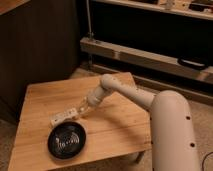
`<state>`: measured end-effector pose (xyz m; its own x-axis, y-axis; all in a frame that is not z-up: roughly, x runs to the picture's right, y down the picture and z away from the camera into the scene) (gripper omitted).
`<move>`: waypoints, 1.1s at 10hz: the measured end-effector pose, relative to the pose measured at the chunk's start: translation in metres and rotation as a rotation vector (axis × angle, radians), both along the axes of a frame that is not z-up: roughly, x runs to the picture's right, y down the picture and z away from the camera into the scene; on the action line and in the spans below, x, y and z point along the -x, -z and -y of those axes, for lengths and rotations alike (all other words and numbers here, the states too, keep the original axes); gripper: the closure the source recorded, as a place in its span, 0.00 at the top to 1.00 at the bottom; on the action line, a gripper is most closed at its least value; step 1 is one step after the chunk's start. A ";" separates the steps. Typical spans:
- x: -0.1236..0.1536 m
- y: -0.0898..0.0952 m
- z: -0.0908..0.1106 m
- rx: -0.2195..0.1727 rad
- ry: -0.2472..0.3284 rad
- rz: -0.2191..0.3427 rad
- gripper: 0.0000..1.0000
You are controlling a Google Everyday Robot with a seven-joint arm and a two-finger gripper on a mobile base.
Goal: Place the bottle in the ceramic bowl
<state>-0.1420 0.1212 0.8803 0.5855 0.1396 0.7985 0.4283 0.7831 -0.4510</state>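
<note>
The bottle [63, 117] lies sideways at the far rim of the ceramic bowl [50, 144], touching the end effector [82, 107], whose grip I cannot tell. The bottle looks light, hard and slippery, so its middle seems the best place to hold.

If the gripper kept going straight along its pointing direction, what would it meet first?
The bottle, right at the gripper's tip; the ceramic bowl seems to sit nearer the camera, off that line.

Tool [80, 108] and bottle [63, 117] just behind bowl [66, 140] on table [117, 131].
</note>
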 end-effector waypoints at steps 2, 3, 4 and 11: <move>0.002 0.016 0.012 -0.015 0.000 0.026 0.09; 0.001 0.026 0.020 -0.026 -0.001 0.036 0.03; -0.001 0.045 0.034 -0.050 -0.007 0.049 0.00; -0.042 0.118 0.034 -0.030 -0.166 0.194 0.00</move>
